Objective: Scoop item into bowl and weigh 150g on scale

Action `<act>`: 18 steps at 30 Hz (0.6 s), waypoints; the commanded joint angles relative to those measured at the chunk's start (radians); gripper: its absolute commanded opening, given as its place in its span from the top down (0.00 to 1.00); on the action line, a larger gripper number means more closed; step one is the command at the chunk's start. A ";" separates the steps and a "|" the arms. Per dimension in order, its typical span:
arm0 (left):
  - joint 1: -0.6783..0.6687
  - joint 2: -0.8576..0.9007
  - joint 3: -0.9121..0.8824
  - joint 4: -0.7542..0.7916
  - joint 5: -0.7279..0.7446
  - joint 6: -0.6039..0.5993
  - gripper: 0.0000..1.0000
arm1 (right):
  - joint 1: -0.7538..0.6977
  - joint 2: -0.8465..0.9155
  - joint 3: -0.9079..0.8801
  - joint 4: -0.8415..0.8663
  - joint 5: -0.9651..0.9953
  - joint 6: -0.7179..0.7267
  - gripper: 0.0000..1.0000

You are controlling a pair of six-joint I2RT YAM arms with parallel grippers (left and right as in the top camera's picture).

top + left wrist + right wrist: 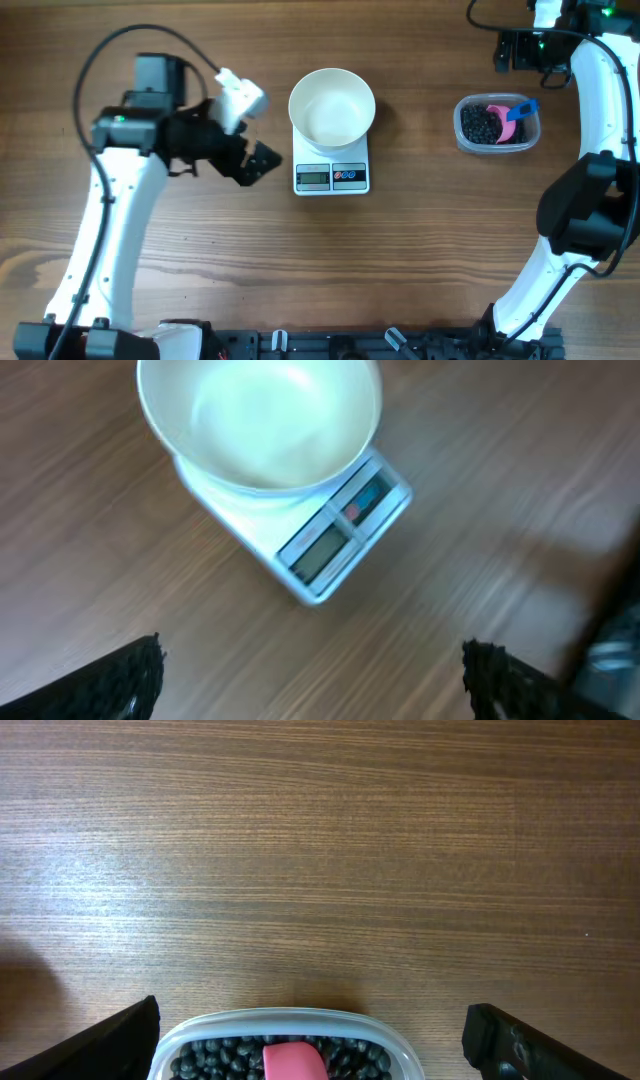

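Note:
The empty white bowl point(332, 105) point(260, 420) sits on the white scale point(332, 176) point(340, 535) at the table's middle. The item, small black beans point(482, 124) point(220, 1058), fills a clear tub point(497, 124) point(280, 1017) to the right. A pink scoop point(515, 113) point(293, 1060) with a blue handle lies in the beans. My left gripper point(254, 165) point(312, 680) hangs open just left of the scale, holding nothing. Behind the tub, my right gripper point(518, 52) point(312, 1040) is open, and the tub's rim shows between its fingers.
The table is bare brown wood. The left arm point(110, 200) rises from the front left and the right arm point(590, 180) curves along the right edge. A black rail point(330, 345) runs along the front edge.

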 commanded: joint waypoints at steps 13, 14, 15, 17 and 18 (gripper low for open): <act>-0.058 0.253 -0.001 0.098 -0.176 0.697 0.00 | 0.000 -0.026 0.016 0.000 0.006 0.013 0.00; -0.057 0.266 -0.001 0.084 -0.150 0.779 0.00 | 0.000 -0.026 0.016 0.000 0.006 0.013 0.00; -0.057 0.278 -0.001 0.079 -0.141 0.828 0.00 | 0.000 -0.026 0.016 0.000 0.006 0.013 0.00; -0.048 0.284 -0.001 0.076 -0.105 0.827 0.00 | 0.000 -0.026 0.017 0.000 0.006 0.013 0.00; -0.042 0.283 0.000 0.076 -0.081 0.827 0.00 | 0.000 -0.026 0.016 0.000 0.006 0.013 0.00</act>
